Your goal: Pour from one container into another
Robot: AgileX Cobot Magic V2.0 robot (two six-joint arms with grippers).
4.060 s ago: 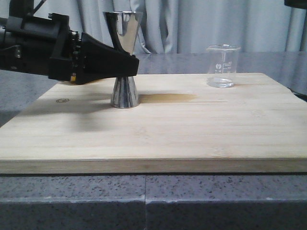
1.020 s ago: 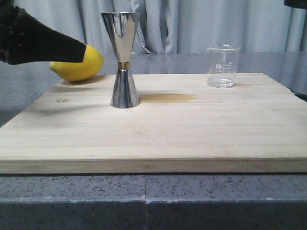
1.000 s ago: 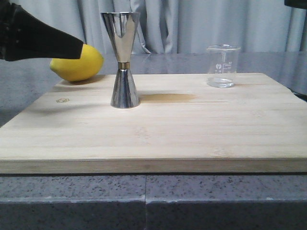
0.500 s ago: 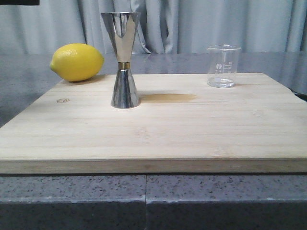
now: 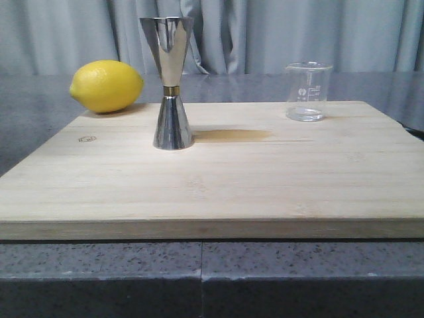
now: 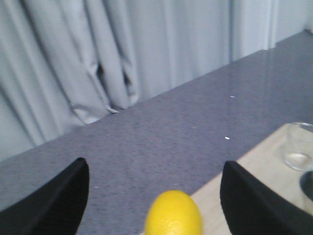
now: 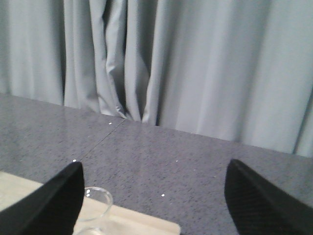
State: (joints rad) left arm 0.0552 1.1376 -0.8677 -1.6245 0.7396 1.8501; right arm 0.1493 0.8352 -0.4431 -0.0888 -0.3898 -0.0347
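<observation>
Beaker [image 5: 307, 91]: small clear glass, white scale marks.

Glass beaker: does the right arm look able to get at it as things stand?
Probably yes. The glass beaker stands alone at the board's far right, well apart from the jigger and lemon, and the right gripper is open with the beaker below it.
</observation>
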